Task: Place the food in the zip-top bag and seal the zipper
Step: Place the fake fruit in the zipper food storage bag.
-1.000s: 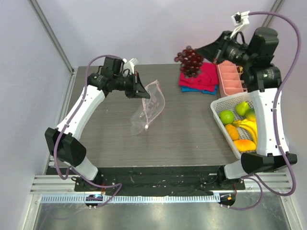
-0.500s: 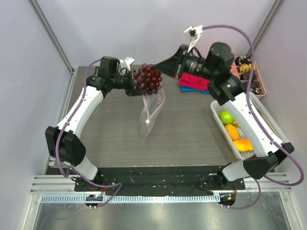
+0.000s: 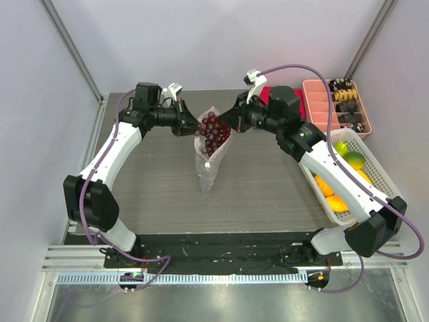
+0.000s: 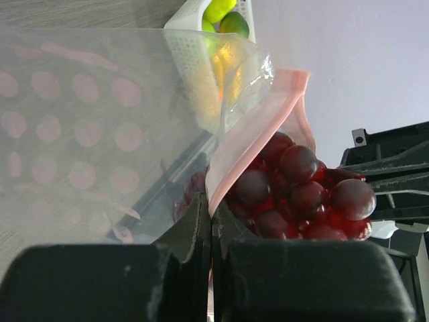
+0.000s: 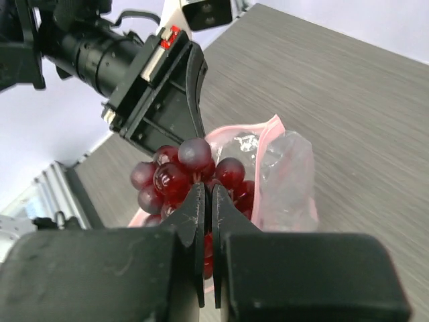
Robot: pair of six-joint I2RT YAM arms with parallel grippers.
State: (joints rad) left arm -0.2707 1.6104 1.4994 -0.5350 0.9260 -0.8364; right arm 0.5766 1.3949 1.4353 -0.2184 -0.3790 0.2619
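My left gripper (image 3: 194, 128) is shut on the pale pink zipper (image 4: 258, 144) at the mouth edge of the clear zip-top bag (image 3: 207, 166), holding the bag up over the table's middle. My right gripper (image 3: 226, 126) is shut on the stem of the dark purple grape bunch (image 3: 213, 133). The grape bunch (image 5: 175, 174) hangs in the bag's open mouth, right against the left gripper (image 4: 213, 202). The rest of the food lies in the white mesh basket (image 3: 369, 176) at the right: green fruits (image 3: 342, 149) and oranges (image 3: 324, 186). My right gripper (image 5: 208, 193) shows the bag (image 5: 285, 168) just behind the grapes.
A pink compartment tray (image 3: 322, 111) stands at the back right with dark small parts. A red cloth (image 3: 266, 94) lies behind the right arm. The right forearm reaches across above the basket. The basket's corner (image 4: 198, 41) shows through the bag film.
The right arm has swung left and down from the back right, carrying the grape bunch into the bag's mouth. The left gripper keeps its hold; the bag now hangs straighter.
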